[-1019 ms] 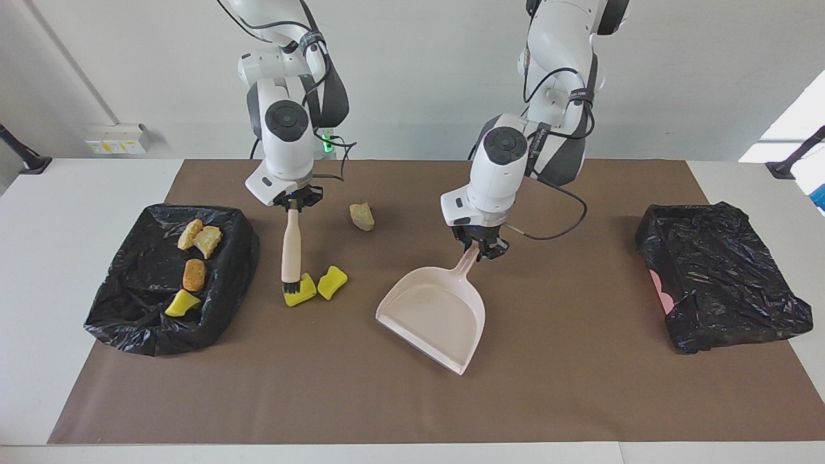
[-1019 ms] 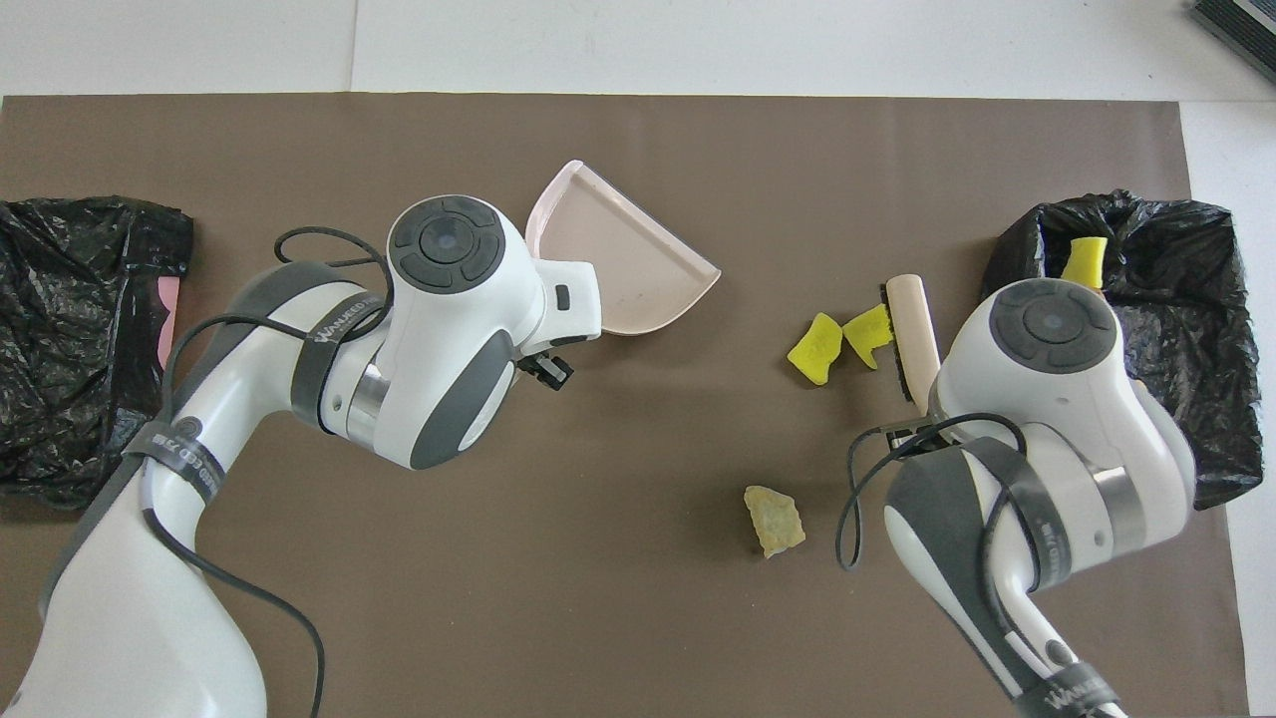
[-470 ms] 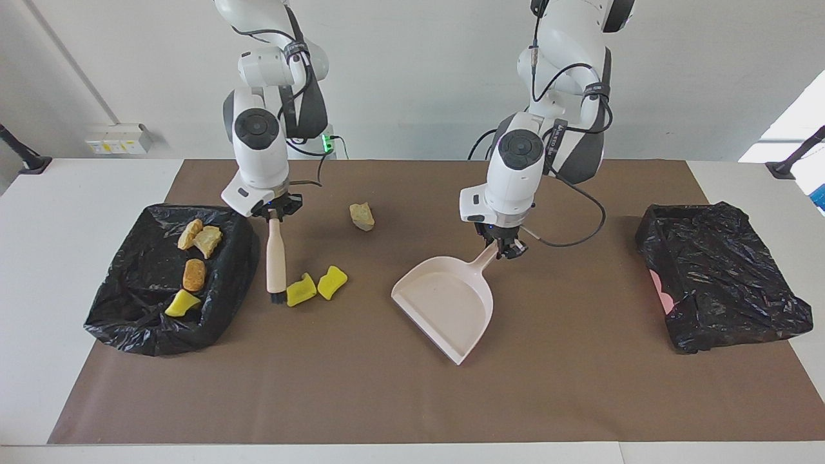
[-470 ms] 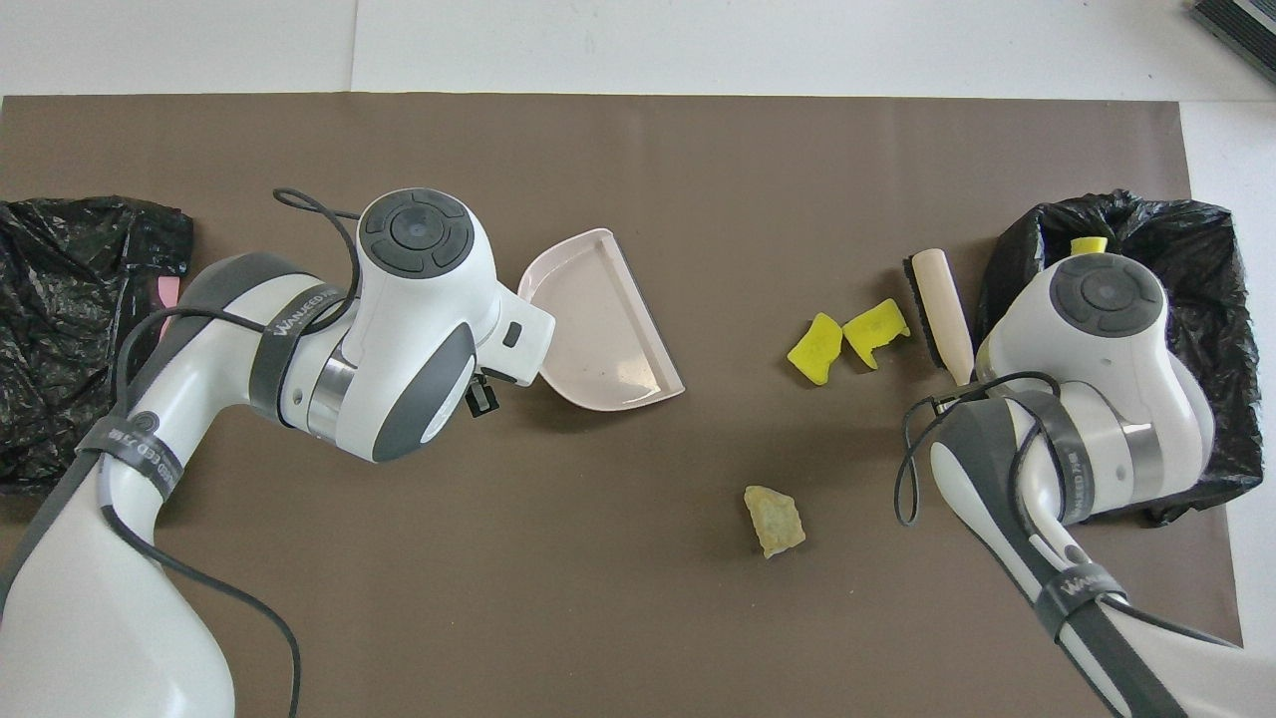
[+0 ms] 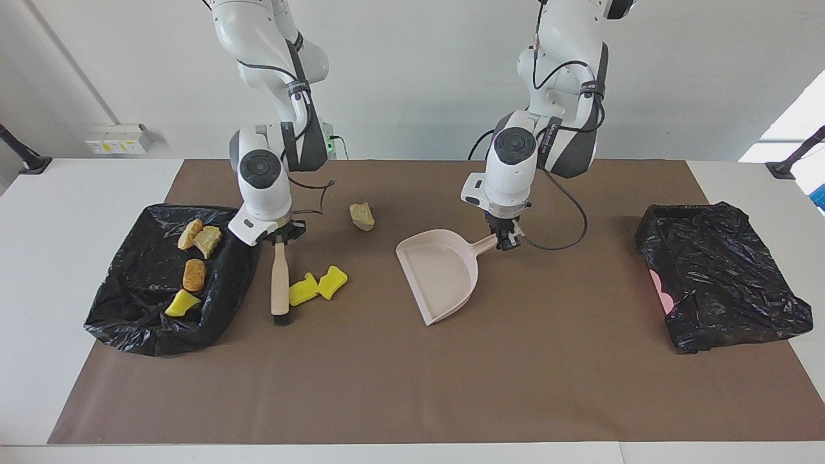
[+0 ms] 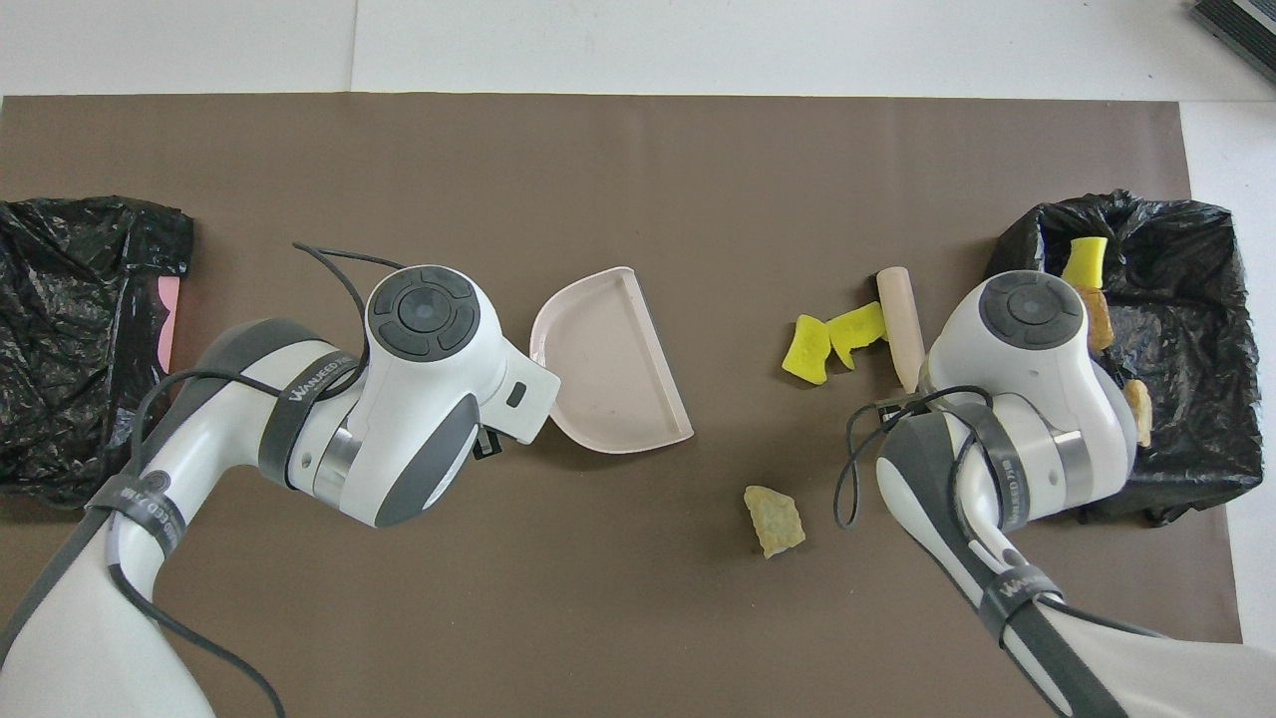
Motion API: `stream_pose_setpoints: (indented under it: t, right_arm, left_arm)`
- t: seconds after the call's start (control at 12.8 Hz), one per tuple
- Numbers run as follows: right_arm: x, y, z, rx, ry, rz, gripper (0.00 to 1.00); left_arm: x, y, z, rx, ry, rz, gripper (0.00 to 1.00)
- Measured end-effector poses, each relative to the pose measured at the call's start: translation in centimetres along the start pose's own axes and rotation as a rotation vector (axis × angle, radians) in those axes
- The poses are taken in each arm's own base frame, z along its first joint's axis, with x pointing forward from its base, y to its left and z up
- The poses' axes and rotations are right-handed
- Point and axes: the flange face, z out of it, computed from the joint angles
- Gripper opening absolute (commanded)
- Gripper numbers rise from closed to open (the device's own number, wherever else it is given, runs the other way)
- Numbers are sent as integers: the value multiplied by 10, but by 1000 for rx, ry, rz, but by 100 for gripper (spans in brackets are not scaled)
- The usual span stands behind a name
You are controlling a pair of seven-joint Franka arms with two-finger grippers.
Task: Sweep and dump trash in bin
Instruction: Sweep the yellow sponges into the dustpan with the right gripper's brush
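Facing view: the right end effector [image 5: 278, 239] is clamped on the top of a brush [image 5: 280, 281], whose dark bristles rest on the brown mat [image 5: 412, 386] covering the bench [image 5: 58, 193]. Two yellow sponge wedges [image 5: 318, 287] lie touching each other just beside the brush, between it and the dustpan. The left end effector [image 5: 506, 240] is clamped on the handle of one pink dustpan [image 5: 439, 272], which sits near the middle of the mat. One tan lump [image 5: 362, 216] lies alone, nearer to the robots than the wedges. The bin [image 5: 169, 278], lined with black plastic, at the right arm's end, holds four scraps: three tan lumps and one yellow wedge. A second black-bagged bin [image 5: 718, 276] sits at the left arm's end.

Overhead view: the same counts hold outside the bin: two wedges [image 6: 827, 339], one loose lump [image 6: 774, 521], one dustpan [image 6: 610, 359], one brush [image 6: 899, 314]. The right arm hides part of the bin [image 6: 1176, 349], so its scraps cannot all be counted here. Both end effectors are hidden under the wrists.
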Motion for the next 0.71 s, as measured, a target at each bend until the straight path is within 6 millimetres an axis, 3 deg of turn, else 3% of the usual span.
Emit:
stream_pose_setpoints:
  t: [0.24, 0.71]
  right_arm:
    - [-10, -66, -8, 40, 1, 33, 0]
    - [-41, -178, -27, 236, -21, -20, 0]
  left_arm:
    - [0, 1, 0, 1, 1, 2, 0]
    - [-1, 2, 2, 1, 1, 1, 0]
